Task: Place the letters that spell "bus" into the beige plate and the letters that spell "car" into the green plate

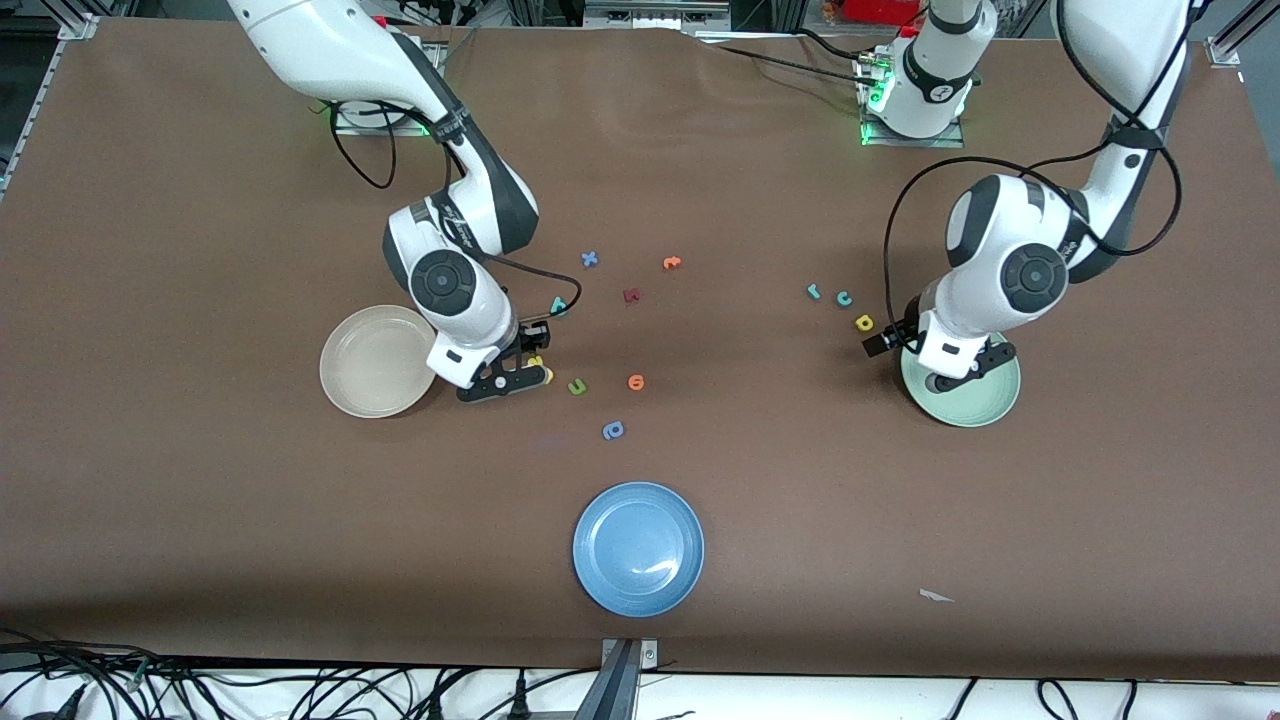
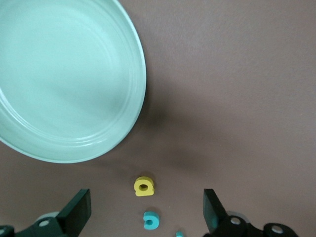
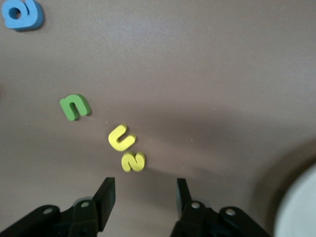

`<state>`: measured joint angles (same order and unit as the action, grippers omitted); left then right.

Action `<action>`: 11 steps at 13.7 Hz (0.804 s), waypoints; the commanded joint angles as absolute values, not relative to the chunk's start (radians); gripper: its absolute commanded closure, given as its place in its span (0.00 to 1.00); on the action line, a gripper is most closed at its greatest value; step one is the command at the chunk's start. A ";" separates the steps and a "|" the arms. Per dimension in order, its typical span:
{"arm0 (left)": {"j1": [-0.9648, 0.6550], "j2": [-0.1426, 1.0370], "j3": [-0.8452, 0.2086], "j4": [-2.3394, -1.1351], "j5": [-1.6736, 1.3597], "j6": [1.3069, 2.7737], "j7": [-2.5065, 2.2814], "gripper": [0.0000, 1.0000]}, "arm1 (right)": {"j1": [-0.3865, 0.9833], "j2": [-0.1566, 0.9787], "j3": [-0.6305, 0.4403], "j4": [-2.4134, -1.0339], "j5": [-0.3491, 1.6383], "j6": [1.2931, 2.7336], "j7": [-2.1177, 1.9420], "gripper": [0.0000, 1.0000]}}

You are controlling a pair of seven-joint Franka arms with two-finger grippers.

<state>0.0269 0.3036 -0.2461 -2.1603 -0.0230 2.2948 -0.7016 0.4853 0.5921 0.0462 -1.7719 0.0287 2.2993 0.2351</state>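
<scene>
- Right end effector (image 1: 520,372), centre-left of the front view beside the beige plate (image 1: 352,385), has its jaws parted, empty, by the yellow "u" (image 3: 121,138) and yellow "s" (image 3: 133,161).
- Left end effector (image 1: 925,350), released, hovers at the green plate (image 1: 985,405); the yellow "a" (image 2: 143,186) lies nearby.

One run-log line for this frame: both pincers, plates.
right pincer: open, low by yellow s | left pincer: open, over yellow a beside green plate | beige plate: no letters seen
</scene>
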 commanded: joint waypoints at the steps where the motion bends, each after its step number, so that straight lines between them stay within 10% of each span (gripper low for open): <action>1: 0.020 0.307 -0.268 -2.223 -0.058 2.381 -0.758 0.01 | 0.508 0.623 0.037 -1.767 0.040 2.344 0.253 0.42; 11: 0.017 0.350 -0.270 -2.312 -0.058 2.477 -0.790 0.09 | 0.532 0.673 0.034 -1.778 0.038 2.407 0.267 0.50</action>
<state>0.0190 0.3625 -0.2670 -2.2712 -0.0231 2.4368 -0.7933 0.5208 0.6703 0.0448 -1.7720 0.0287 2.3891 0.2608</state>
